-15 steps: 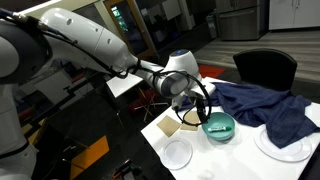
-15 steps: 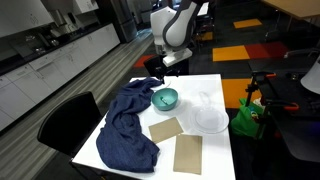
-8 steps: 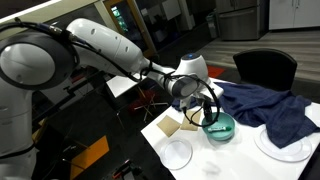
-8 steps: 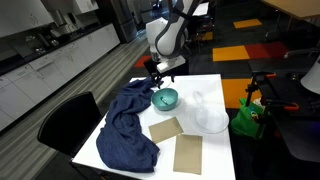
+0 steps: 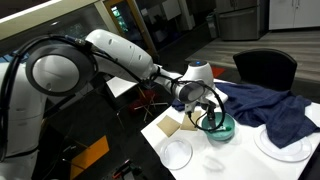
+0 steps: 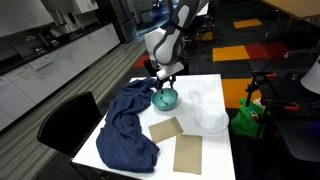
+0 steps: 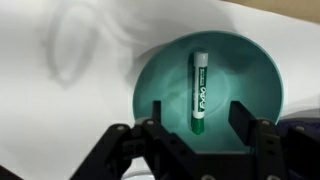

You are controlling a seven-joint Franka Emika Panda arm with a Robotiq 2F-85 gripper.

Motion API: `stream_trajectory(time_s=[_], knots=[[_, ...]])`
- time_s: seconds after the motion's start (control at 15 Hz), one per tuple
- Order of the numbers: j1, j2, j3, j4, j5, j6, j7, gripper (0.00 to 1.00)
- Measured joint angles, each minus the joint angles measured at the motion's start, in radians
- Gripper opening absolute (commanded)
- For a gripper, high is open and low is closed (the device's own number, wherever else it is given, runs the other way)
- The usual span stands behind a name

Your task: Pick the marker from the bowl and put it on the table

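The green marker [image 7: 199, 93] lies lengthwise inside the teal bowl [image 7: 160, 72] in the wrist view. My gripper [image 7: 199, 122] is open, its two black fingers [image 7: 243, 122] straddling the marker's lower end just above the bowl. In both exterior views the gripper [image 5: 211, 112] [image 6: 165, 84] hangs over the bowl [image 5: 222, 128] [image 6: 167, 99] on the white table [image 5: 190, 165] [image 6: 222, 150]. The marker shows in the exterior views.
A dark blue cloth [image 5: 268, 106] [image 6: 125, 125] lies beside the bowl. Tan mats [image 6: 166, 129] [image 6: 188, 154] and flat white plates [image 5: 177, 152] [image 5: 283, 143] [image 6: 211, 119] sit on the table. A black chair [image 5: 264, 67] stands at the far edge.
The arm has swung over and come down toward the bowl, so the gripper now hangs right above it.
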Motion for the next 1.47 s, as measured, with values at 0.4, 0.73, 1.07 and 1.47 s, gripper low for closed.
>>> stream_trajectory(time_s=[0.4, 0.73, 1.07, 1.47], knots=[[-0.014, 0.058, 0.002, 0.053, 0.018, 0.002, -0.078, 0.73], [-0.031, 0.108, 0.013, 0.109, 0.041, 0.005, -0.167, 0.71], [-0.040, 0.166, 0.022, 0.169, 0.055, 0.005, -0.200, 0.70], [-0.040, 0.227, 0.024, 0.225, 0.056, 0.004, -0.199, 0.70]])
